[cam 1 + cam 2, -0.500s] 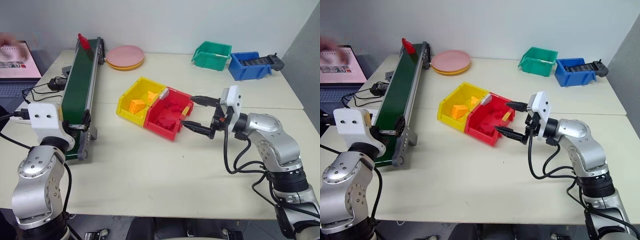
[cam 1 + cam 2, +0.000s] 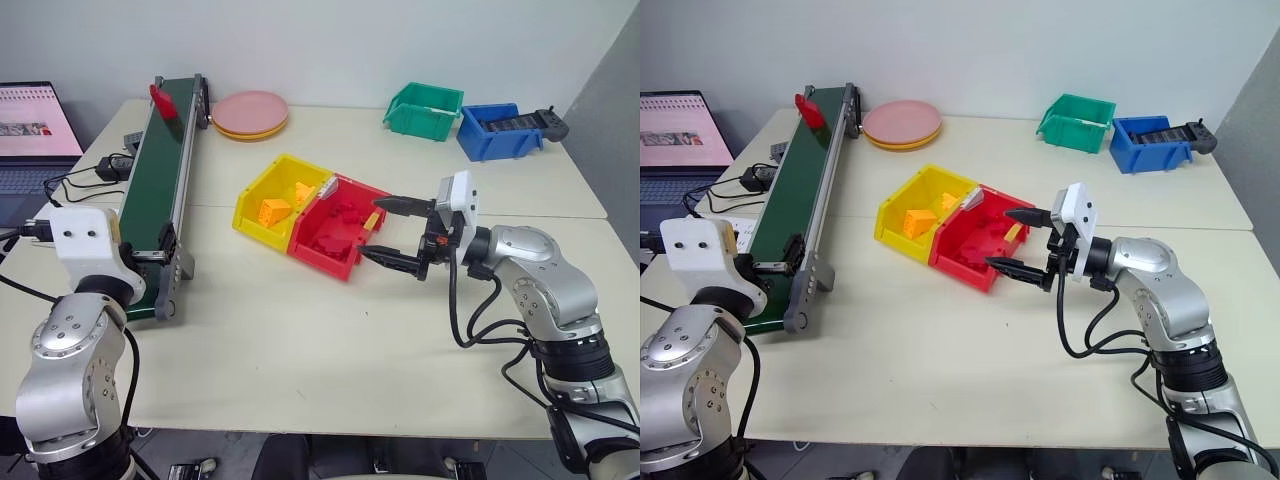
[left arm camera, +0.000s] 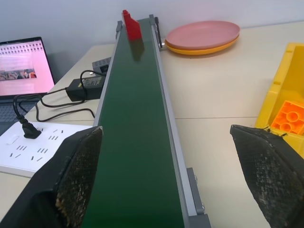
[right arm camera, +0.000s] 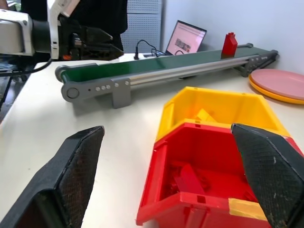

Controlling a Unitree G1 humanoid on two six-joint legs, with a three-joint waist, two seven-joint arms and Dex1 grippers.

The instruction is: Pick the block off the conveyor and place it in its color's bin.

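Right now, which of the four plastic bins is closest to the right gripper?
The red bin. The open right gripper hangs at its right edge; the yellow bin adjoins it farther on, the green bin and blue bin stand at the table's back.

Clutter on the pale table

Pink plates [image 2: 250, 112] upper centre, green bin [image 2: 424, 110] and blue bin [image 2: 499, 131] upper right (side by side), laptop [image 2: 36, 132] upper left.

Bright, even light — soft shadows, sharp focus.
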